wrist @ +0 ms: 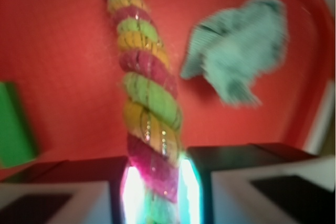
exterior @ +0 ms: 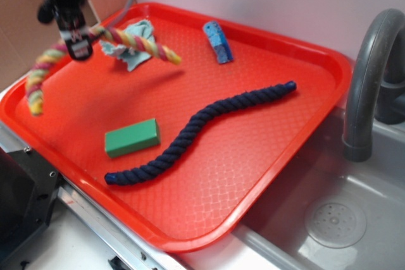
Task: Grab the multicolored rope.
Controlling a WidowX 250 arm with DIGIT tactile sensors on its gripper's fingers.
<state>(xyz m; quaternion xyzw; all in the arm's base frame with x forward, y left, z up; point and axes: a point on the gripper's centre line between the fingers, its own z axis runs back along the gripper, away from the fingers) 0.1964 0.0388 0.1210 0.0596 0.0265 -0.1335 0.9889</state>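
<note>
The multicolored rope [exterior: 136, 40] of yellow, pink-red and pale green strands hangs in the air above the far left of the red tray [exterior: 266, 150]. My gripper [exterior: 80, 47] is shut on it near its middle, and both ends droop to either side. In the wrist view the multicolored rope [wrist: 147, 98] runs up from between my gripper [wrist: 157, 192] jaws, which press on it from both sides.
A dark navy rope [exterior: 196, 131] lies curved across the tray's middle. A green block [exterior: 131, 138] sits at the front left, a pale blue cloth [exterior: 134, 45] and a blue brush-like item [exterior: 217, 42] at the back. A grey faucet [exterior: 370, 80] and sink [exterior: 335, 222] stand to the right.
</note>
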